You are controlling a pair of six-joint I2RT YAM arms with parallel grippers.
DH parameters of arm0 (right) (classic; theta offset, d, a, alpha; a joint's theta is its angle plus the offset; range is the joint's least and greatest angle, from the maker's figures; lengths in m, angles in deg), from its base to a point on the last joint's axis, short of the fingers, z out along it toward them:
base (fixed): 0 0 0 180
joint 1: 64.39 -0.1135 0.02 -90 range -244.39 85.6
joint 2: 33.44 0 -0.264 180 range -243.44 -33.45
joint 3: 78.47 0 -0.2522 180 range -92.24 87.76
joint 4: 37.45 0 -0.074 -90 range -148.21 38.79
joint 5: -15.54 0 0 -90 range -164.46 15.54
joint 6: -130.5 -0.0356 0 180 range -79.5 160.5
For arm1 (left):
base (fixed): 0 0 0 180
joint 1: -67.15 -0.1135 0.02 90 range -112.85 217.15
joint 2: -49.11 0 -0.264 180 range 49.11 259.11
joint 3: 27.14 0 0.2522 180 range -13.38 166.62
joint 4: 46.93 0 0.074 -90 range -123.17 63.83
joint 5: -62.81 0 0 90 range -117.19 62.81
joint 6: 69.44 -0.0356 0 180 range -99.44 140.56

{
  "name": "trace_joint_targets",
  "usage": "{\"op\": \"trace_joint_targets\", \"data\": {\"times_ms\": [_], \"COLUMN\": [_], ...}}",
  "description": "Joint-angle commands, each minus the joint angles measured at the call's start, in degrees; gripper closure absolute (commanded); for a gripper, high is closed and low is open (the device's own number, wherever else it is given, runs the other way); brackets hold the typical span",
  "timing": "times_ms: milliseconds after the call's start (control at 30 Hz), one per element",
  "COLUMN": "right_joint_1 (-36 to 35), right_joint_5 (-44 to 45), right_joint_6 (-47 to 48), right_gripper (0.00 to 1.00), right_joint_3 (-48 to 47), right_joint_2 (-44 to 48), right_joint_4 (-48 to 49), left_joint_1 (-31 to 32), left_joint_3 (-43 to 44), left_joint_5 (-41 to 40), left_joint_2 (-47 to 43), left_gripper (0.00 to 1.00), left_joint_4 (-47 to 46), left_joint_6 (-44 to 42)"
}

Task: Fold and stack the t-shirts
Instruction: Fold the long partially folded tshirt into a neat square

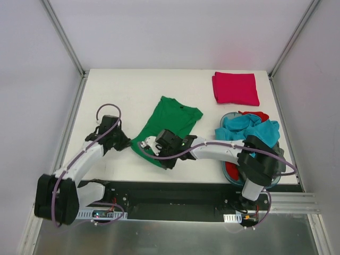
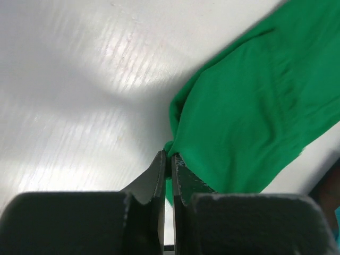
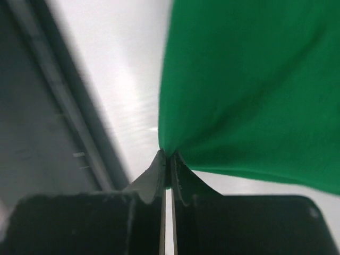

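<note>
A bright green t-shirt (image 1: 169, 126) lies slanted on the white table (image 1: 127, 90), neck end toward the back right. My left gripper (image 1: 127, 144) is shut on its near left bottom corner; the left wrist view shows the green cloth (image 2: 249, 117) pinched between the jaws (image 2: 170, 155). My right gripper (image 1: 162, 158) is shut on the near right bottom corner, with green cloth (image 3: 249, 90) pinched at the jaw tips (image 3: 169, 154). A folded crimson-pink t-shirt (image 1: 235, 88) lies at the back right. Teal (image 1: 247, 127) and red (image 1: 259, 115) shirts are heaped in the blue tub (image 1: 228, 171).
The blue tub stands at the right edge, partly under my right arm. The table's near edge and a black rail (image 1: 175, 194) run just below the grippers. Grey walls and metal posts (image 1: 64, 37) enclose the table.
</note>
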State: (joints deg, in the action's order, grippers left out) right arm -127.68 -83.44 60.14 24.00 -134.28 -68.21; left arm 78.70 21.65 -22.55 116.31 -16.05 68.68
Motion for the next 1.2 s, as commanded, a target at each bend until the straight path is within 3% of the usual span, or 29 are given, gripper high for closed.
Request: {"op": "trace_joint_targets", "data": {"times_ms": [0,200,367,567,767,933,1167], "right_joint_1": [-4.5,-5.7,-6.1,-5.1,0.6,6.1,11.9], "right_joint_5": [-18.7,-36.1,-40.2,-34.0,-30.0,-28.1,-26.5], "right_joint_6": [-7.3,-17.4,-22.0,-22.3,-24.9,-26.2,-26.5], "right_gripper": [0.99,0.99,0.99,0.99,0.99,1.0,0.99], "right_joint_3": [-0.1,3.6,5.7,9.4,14.7,19.6,23.5], "right_joint_2": [8.8,14.5,17.1,22.8,27.8,33.1,38.8], "right_joint_4": [0.5,12.8,19.5,18.9,18.5,18.0,14.7], "left_joint_1": [-0.4,-0.4,-0.4,-0.3,0.0,3.3,13.1], "left_joint_3": [-2.2,-2.2,1.3,6.2,5.2,7.9,15.4], "left_joint_5": [-8.0,-12.2,-11.4,-7.1,3.5,2.0,-5.8], "left_joint_2": [-13.0,-35.0,-40.4,-34.8,-28.9,-22.4,-9.1], "left_gripper": [1.0,1.0,1.0,1.0,1.0,1.0,1.0], "left_joint_4": [8.3,15.7,18.9,17.9,5.4,0.3,-1.5], "left_joint_6": [2.3,1.6,0.6,0.4,1.5,1.5,1.2]}}
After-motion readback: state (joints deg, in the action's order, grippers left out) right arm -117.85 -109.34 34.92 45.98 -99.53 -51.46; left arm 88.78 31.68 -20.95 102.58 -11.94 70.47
